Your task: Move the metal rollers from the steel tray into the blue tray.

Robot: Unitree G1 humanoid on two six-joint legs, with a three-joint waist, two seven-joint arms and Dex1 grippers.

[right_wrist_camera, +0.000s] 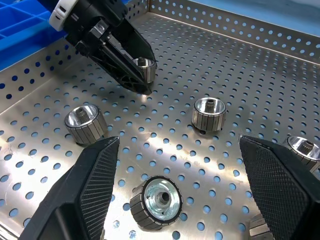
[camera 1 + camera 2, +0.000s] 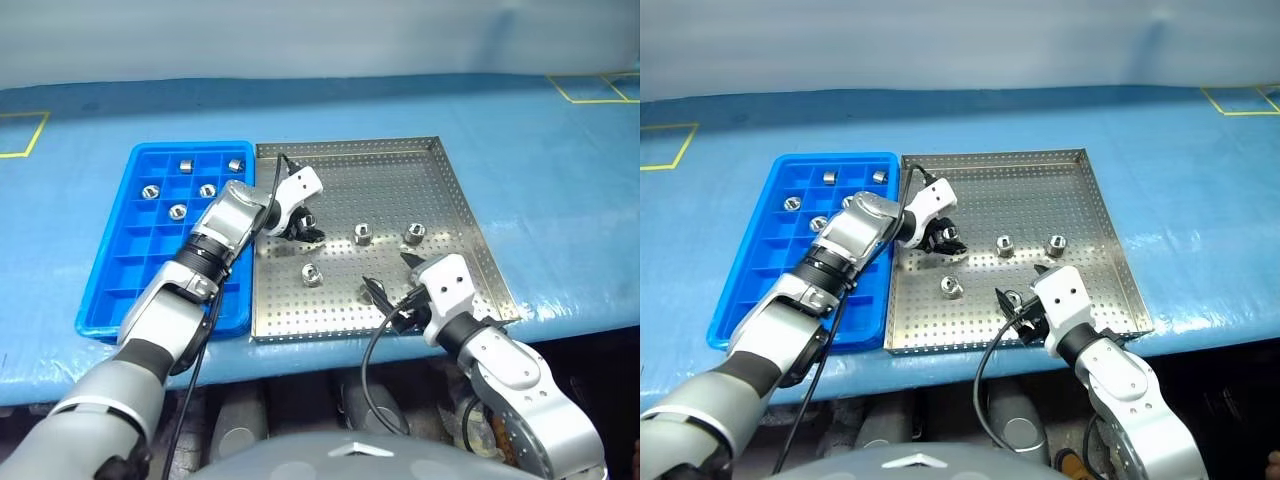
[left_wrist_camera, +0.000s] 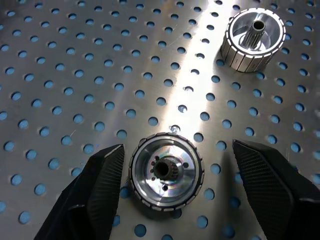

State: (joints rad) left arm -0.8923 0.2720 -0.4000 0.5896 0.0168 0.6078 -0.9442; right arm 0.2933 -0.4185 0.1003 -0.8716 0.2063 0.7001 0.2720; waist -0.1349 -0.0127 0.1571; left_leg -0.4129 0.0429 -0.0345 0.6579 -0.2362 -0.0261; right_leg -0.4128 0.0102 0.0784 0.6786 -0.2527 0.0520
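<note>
Several metal rollers lie loose on the steel tray [image 2: 400, 180], among them one [image 2: 362, 234], another [image 2: 414, 235] and a third [image 2: 312, 274]. My left gripper [image 2: 300, 230] reaches down onto the tray's left half. It stands open around a roller [image 3: 166, 177], one finger [image 3: 100, 180] almost against it and the other [image 3: 265, 175] a gap away. My right gripper [image 2: 388, 278] hovers open over the tray's near edge, with a roller [image 1: 159, 202] lying on the tray floor below and between its fingers. The blue tray [image 2: 130, 270] lies left of the steel tray, with several rollers [image 2: 177, 211] in its far compartments.
Both trays rest on a blue tabletop sheet [image 2: 560, 200] with yellow tape marks [image 2: 20, 135] at the far corners. The table's front edge runs just below the trays. A black cable [image 2: 375, 345] loops beside my right wrist.
</note>
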